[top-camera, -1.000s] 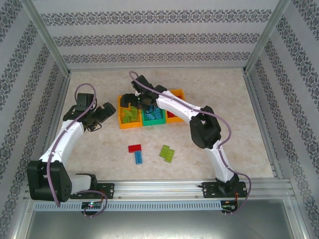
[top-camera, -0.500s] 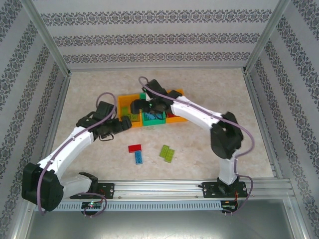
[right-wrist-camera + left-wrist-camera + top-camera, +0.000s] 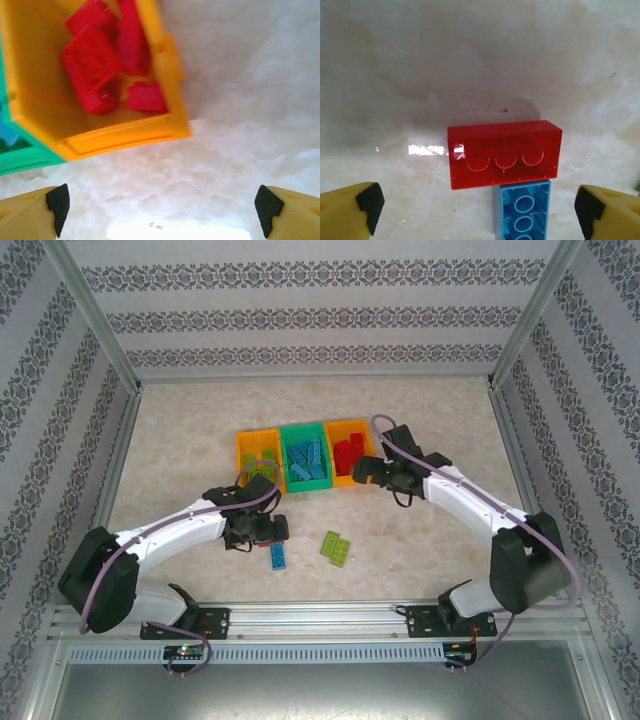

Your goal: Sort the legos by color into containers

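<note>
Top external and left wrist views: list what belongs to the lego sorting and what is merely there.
Job: red studded plastic brick, blue studded brick, lime green bricks, left orange plastic bin, green bin, right orange bin.
Merely there: beige tabletop, patterned walls, aluminium rail.

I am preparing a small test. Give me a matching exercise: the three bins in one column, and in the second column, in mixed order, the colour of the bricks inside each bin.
Column one:
1. left orange bin
2. green bin
3. right orange bin

Column two:
A. red bricks
B. lime green bricks
C. blue bricks

Right pairs: 1-B, 2-C, 3-A.
</note>
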You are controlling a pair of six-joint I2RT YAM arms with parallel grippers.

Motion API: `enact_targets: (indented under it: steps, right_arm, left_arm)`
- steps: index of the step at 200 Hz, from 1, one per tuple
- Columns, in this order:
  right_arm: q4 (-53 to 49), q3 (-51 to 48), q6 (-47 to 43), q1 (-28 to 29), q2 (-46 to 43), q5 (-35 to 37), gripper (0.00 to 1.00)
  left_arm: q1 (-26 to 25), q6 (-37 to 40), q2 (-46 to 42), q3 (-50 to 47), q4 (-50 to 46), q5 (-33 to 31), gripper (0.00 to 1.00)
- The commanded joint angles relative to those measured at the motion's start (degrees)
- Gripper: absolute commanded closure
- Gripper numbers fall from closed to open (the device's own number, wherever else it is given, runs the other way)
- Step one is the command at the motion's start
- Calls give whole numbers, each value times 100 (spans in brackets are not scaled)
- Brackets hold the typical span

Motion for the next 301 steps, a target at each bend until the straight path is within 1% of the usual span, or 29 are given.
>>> enact_targets:
  steps: [1,31,76,117,157,301]
  right_arm:
    - [36,-295,-145,-318,-349,191,2]
    - [44,-563,-253,-696,-645,43,2]
    - [73,-834,-282,-935,-828,-152,2]
    - [88,-982,-260,-1010,-941,-212,2]
    - [106,-1046,-244,-1057,-986,-239,2]
    - [100,-1239,-215,-1130,-1130,-278,2]
  left_arm:
    - [-163,-242,292,205,-188,-144,1]
    - [-186,-325,562,210,-16,-152,0]
    - [-188,-278,836,446,129,-163,0]
    - [-186,-216,948,562,184,-155,0]
    - [-186,-275,756,561,117,-302,1]
    - [-188,-371,1219,601,451,-67,0]
